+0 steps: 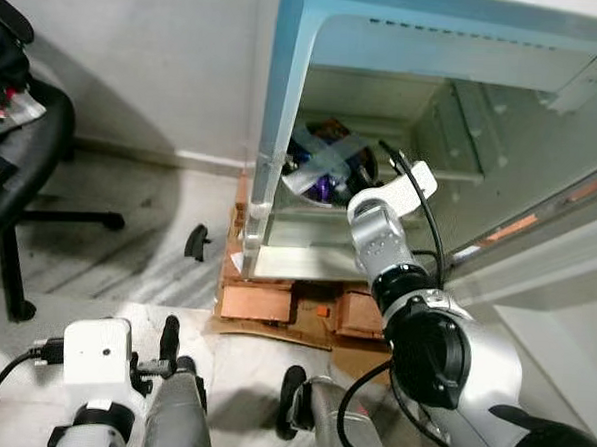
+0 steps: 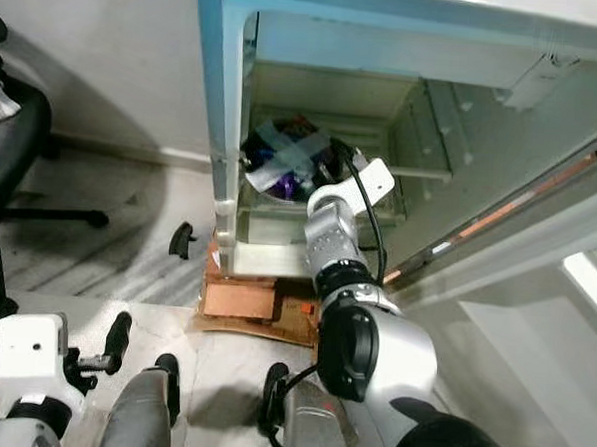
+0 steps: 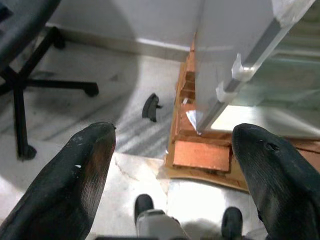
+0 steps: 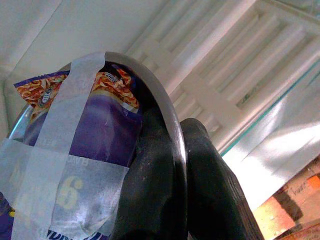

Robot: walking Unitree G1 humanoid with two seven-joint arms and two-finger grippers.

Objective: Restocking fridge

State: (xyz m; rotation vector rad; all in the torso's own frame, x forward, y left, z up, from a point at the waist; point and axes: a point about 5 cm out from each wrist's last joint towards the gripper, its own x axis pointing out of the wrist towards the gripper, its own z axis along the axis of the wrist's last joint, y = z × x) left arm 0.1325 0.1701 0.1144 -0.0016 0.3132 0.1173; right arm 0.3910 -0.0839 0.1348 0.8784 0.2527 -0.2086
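At the frame's centre the right gripper [image 4: 172,200] was clamped on the rim of a taped bowl [image 1: 322,165] inside the fridge [image 1: 285,103], while the left gripper [image 3: 175,165], low in frame, hung with fingers apart.

Silver-armed robot with black joints and fingers

The right arm [image 1: 414,310] is showing silver ribbed segments, a big black round joint, a white wrist block and a black cable looping along it. The left wrist [image 1: 98,353] is carrying a white box with 1 small dark dot and a black cable. The left gripper [image 3: 170,165] is showing 2 matte black, finely ridged fingers [image 3: 75,185].
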